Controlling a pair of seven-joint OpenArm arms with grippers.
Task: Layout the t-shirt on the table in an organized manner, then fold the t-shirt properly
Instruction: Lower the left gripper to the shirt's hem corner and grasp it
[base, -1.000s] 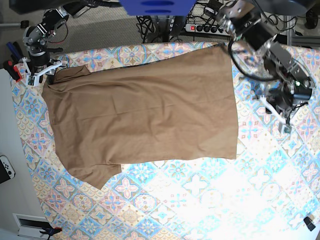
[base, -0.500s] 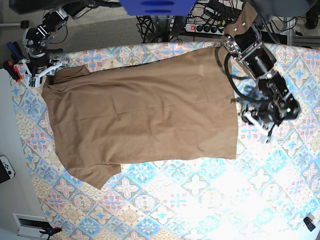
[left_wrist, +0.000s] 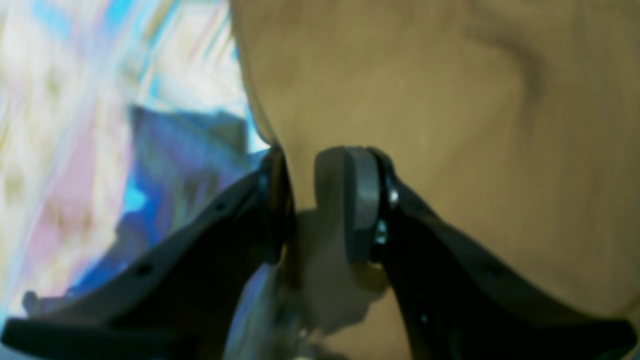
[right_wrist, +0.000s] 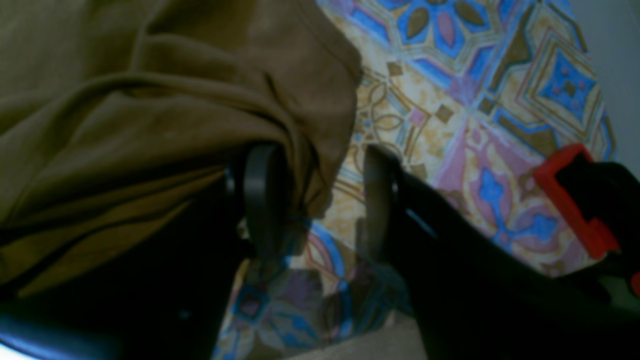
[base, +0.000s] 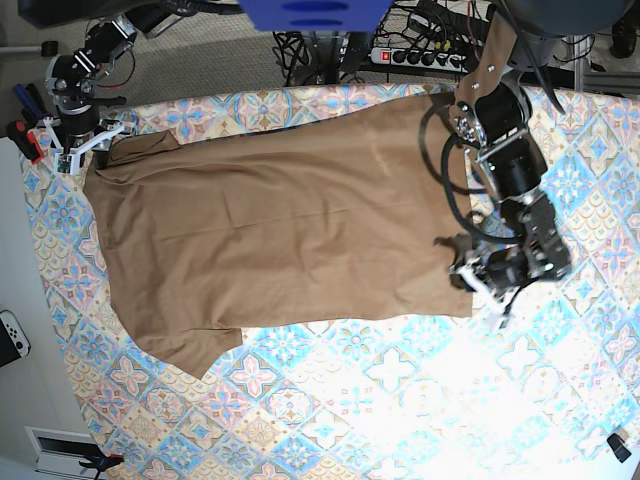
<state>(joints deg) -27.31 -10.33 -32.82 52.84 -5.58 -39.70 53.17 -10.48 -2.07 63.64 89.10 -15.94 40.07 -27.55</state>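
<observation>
The t-shirt (base: 280, 230) is showing plain tan-brown, with no print. The bench (base: 400, 400) is wearing a pastel tile cloth of blue, pink and cream diamonds with floral medallions. Both arms are showing black, the right gripper (base: 82, 143) with white fingers. A red clamp (right_wrist: 575, 200) is sitting beside the cloth.
</observation>
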